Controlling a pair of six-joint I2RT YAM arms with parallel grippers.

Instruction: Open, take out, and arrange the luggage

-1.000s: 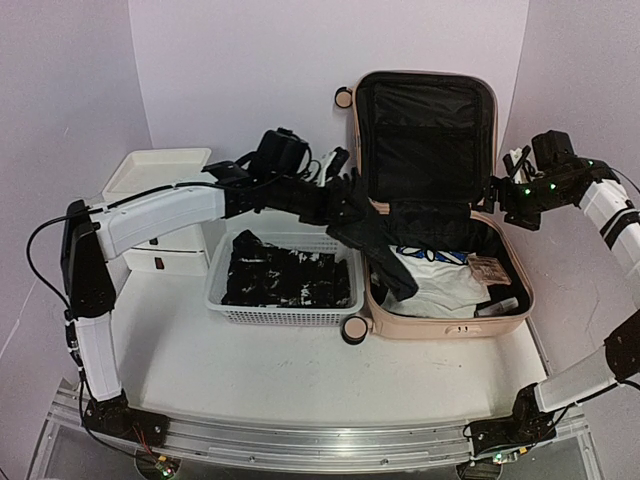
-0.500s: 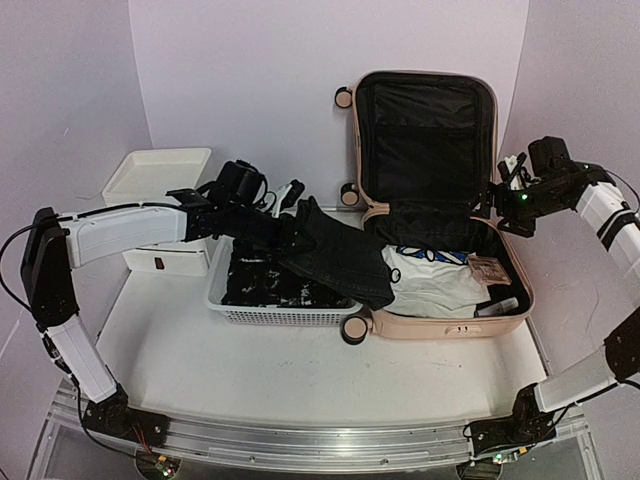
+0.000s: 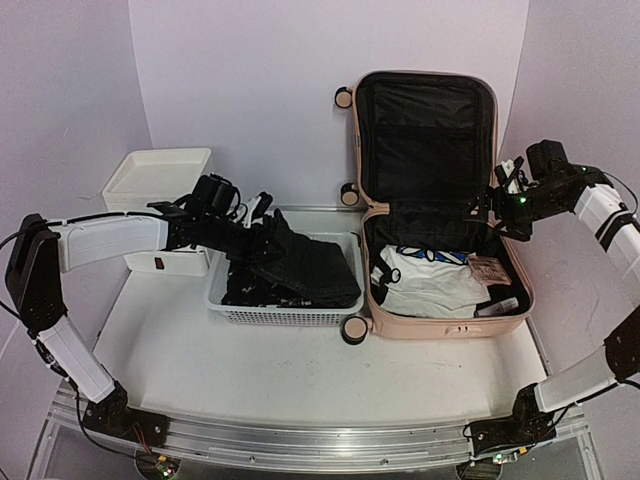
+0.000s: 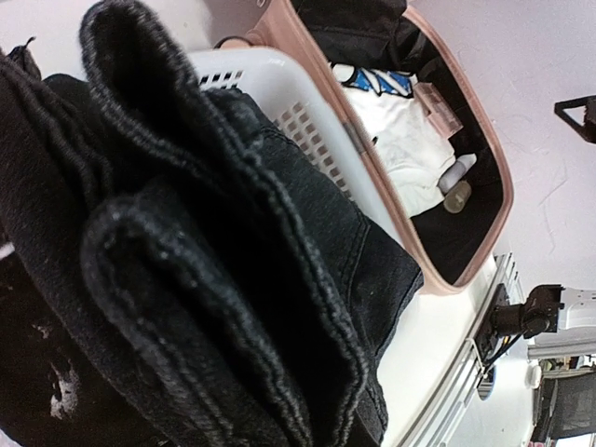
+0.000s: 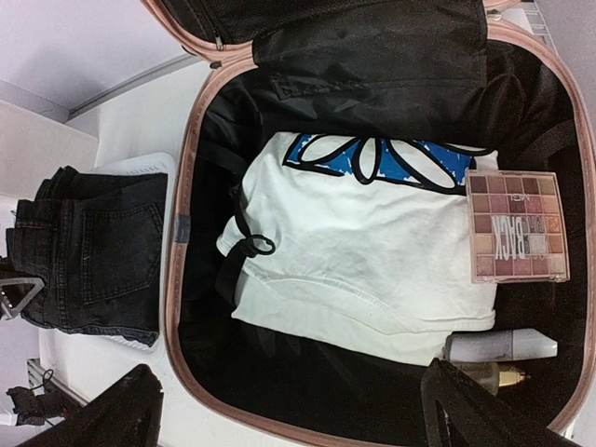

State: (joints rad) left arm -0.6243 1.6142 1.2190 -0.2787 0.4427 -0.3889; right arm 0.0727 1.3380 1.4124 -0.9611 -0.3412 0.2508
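**Left claw**: pinches a folded pair of black jeans, held low over the basket. The denim is soft and thick, so it probably droops unless gripped across the fold.

**Right claw**: spread wide and holding nothing. It hangs above the right rear corner of the luggage.

**Luggage:** stands open on the table, just right of the basket. The lid is upright and the lower shell lies flat. Inside are a white shirt, a palette and a bottle.

**Handling:** the shell looks stiff, smooth and bulky, and it may roll on its casters. Grip the rim, not the face.

**Arm pose:** the left arm reaches low, with its forearm near level. The right arm is raised, elbow out, with the wrist tipped down into the shell.
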